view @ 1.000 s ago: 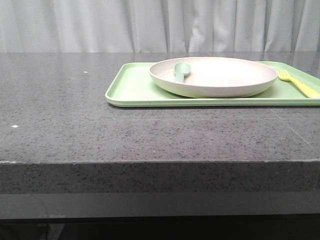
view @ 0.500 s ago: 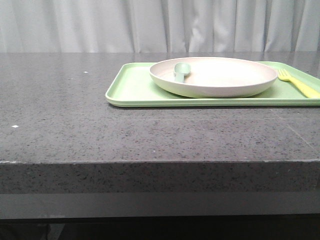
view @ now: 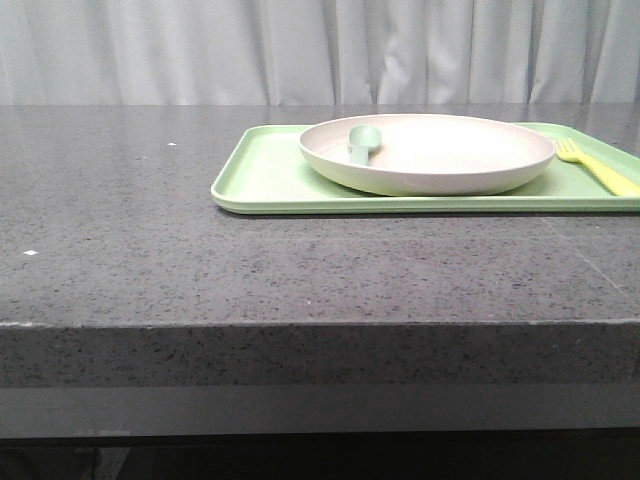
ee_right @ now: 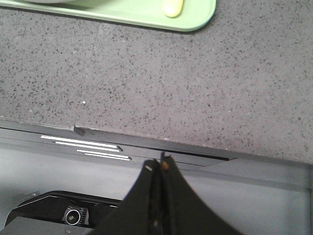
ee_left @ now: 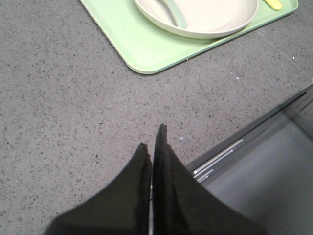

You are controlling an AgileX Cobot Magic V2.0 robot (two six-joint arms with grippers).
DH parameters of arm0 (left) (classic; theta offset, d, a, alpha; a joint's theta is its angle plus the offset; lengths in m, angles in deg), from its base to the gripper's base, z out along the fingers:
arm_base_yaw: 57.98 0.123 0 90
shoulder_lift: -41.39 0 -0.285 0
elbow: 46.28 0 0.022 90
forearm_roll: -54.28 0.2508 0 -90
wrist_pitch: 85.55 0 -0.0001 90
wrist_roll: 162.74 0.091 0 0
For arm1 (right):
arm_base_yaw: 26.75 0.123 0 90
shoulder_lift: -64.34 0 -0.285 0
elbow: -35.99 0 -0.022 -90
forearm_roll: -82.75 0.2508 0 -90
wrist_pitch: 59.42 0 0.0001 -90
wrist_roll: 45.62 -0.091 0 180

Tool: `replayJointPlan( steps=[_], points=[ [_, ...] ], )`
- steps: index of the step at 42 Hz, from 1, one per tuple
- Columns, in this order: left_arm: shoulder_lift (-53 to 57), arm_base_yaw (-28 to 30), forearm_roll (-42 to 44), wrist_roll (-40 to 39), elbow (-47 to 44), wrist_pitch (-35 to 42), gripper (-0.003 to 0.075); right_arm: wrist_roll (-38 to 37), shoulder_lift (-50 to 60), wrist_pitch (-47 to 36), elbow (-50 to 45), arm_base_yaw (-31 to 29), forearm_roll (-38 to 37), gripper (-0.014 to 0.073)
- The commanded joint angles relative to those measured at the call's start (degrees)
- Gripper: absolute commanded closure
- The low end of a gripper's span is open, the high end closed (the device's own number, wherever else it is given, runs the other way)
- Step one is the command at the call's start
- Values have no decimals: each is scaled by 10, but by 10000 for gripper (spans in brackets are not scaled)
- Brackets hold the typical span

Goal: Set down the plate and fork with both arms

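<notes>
The cream-beige plate (view: 427, 152) sits on a light green tray (view: 262, 178) at the back right of the grey table; it also shows in the left wrist view (ee_left: 205, 17). The yellow fork (view: 597, 167) lies on the tray to the right of the plate; its handle end shows in the right wrist view (ee_right: 172, 7) and in the left wrist view (ee_left: 272, 3). My left gripper (ee_left: 151, 142) is shut and empty above the bare table near its front edge, well short of the tray. My right gripper (ee_right: 159, 165) is shut and empty, off the table's front edge. Neither gripper shows in the front view.
A sage-green spoon (view: 362, 143) rests in the plate's left part, also seen in the left wrist view (ee_left: 173, 12). The tray (ee_left: 146, 49) has a raised rim. The table's front edge (ee_right: 156, 147) drops to a grey base. A curtain hangs behind the table.
</notes>
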Motion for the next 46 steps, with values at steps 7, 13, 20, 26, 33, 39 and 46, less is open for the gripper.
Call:
replayJointPlan(
  steps=[7, 13, 20, 26, 33, 39, 46],
  points=[
    [-7, 14, 93, -122, 15, 68, 738, -1, 1, -44, 13, 0, -3, 662],
    [-13, 19, 104, -123, 15, 56, 738, -1, 1, -44, 13, 0, -3, 662],
    [-13, 19, 104, -123, 15, 59, 738, -1, 1, -44, 13, 0, -3, 662],
    [-13, 19, 104, -123, 15, 59, 738, -1, 1, -44, 13, 0, -3, 662],
    [7, 14, 104, -123, 10, 66, 738, -1, 1, -44, 13, 0, -3, 662],
    [73, 32, 210, -103, -28, 128, 738, -1, 1, -45, 13, 0, -3, 662],
    [165, 89, 222, -103, -123, 218, 738, -1, 1, -44, 13, 0, -3, 662]
  ],
)
